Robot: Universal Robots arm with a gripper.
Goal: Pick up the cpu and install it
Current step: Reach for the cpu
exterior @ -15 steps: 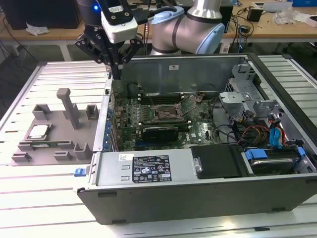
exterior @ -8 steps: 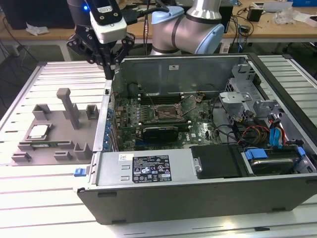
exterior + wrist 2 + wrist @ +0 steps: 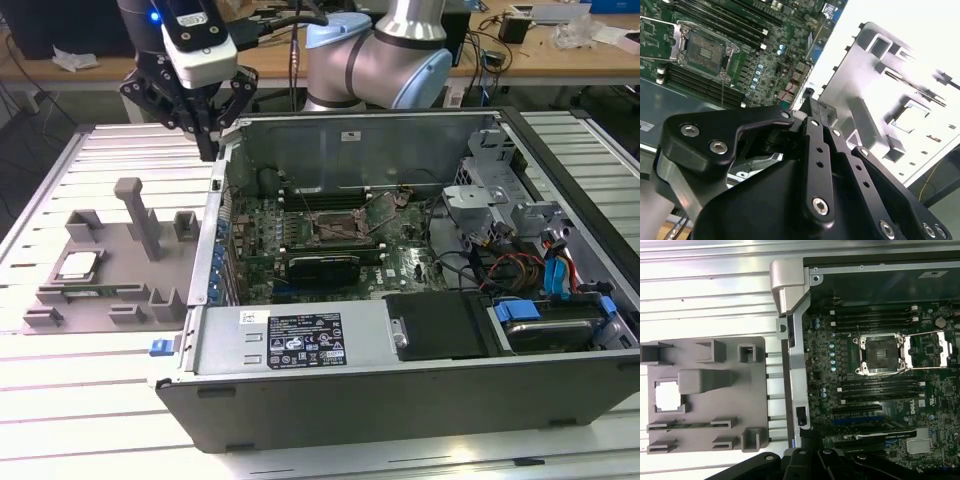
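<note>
My black two-finger gripper (image 3: 207, 148) hangs over the left wall of the open grey metal computer case (image 3: 300, 385), towards its far corner on the exterior view's left. Its fingers are drawn together at the tips and hold nothing.

The cpu (image 3: 78, 265), a small flat square chip with a shiny silver top, lies well apart from my tool. It sits in a square recess of the flat grey plastic tray (image 3: 120, 255), which rests on the white slatted table (image 3: 70, 400) just left of the case. In the first wrist view the cpu (image 3: 666, 396) shows as a bright square in that recess, beside a raised grey block (image 3: 707, 380). A long thin green memory stick (image 3: 690, 424) lies in a slot of the tray (image 3: 755, 390) on the nearer side.

Inside the case lies the green motherboard (image 3: 410, 262), and on it the dark square socket frame (image 3: 335, 228). In the first wrist view the socket (image 3: 879, 354) stands bare, with its metal bracket (image 3: 927, 351) folded open beside it. The second wrist view shows the socket (image 3: 702, 50) beyond my fingers (image 3: 812, 145).
</note>
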